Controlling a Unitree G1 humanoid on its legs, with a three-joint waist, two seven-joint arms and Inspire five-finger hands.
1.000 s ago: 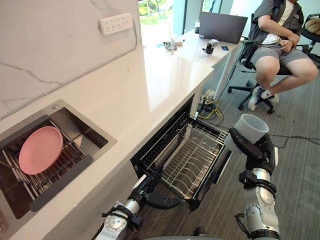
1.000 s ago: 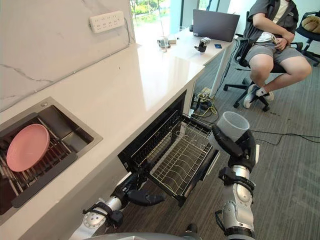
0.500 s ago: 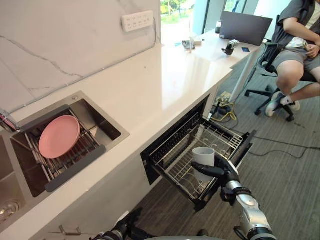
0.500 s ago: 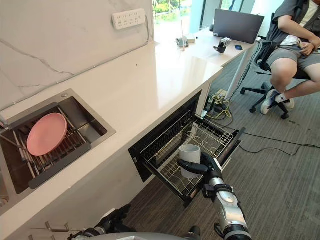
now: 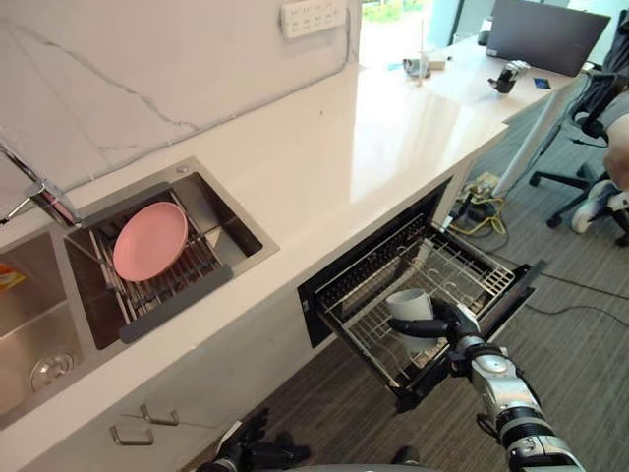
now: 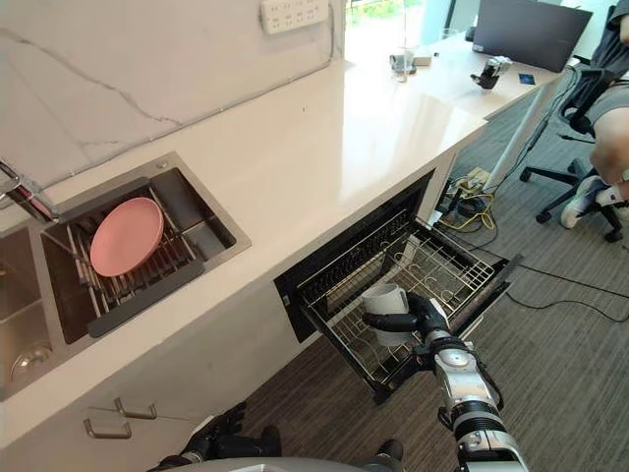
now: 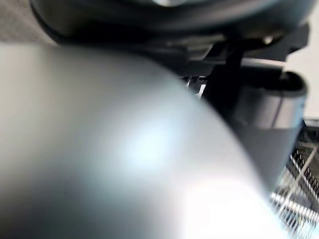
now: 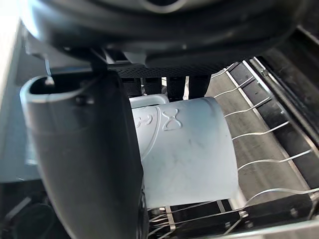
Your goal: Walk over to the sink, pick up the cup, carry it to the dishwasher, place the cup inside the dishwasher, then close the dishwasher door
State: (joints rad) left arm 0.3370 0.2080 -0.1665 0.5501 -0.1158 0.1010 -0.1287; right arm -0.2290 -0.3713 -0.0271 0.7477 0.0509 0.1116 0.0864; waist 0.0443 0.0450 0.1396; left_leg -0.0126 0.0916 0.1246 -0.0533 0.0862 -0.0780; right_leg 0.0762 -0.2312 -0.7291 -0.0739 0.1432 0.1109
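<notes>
The pale grey cup (image 5: 407,313) is tilted in the front part of the pulled-out dishwasher rack (image 5: 467,278). My right hand (image 5: 450,324) is shut on the cup (image 8: 189,154) from the floor side. Its thumb (image 8: 94,159) lies along one side and its fingers (image 8: 174,85) curl over the other. Rack wires run under and beside the cup; whether it rests on them is unclear. My left hand (image 5: 254,454) hangs low by the cabinet front, far from the rack. The dishwasher's front panel (image 5: 515,295) stands out over the floor.
The sink (image 5: 254,246) in the white counter holds a pink plate (image 5: 150,240) on a rack, with a faucet (image 5: 34,197) behind. A desk with a laptop (image 5: 545,31), an office chair (image 5: 590,110) and a person's shoe (image 5: 598,201) are beyond the dishwasher. Cables (image 5: 480,203) lie there.
My right hand has lowered the cup from chest height into the rack and holds it there. My left hand dropped toward the floor. The camera has swung toward the sink.
</notes>
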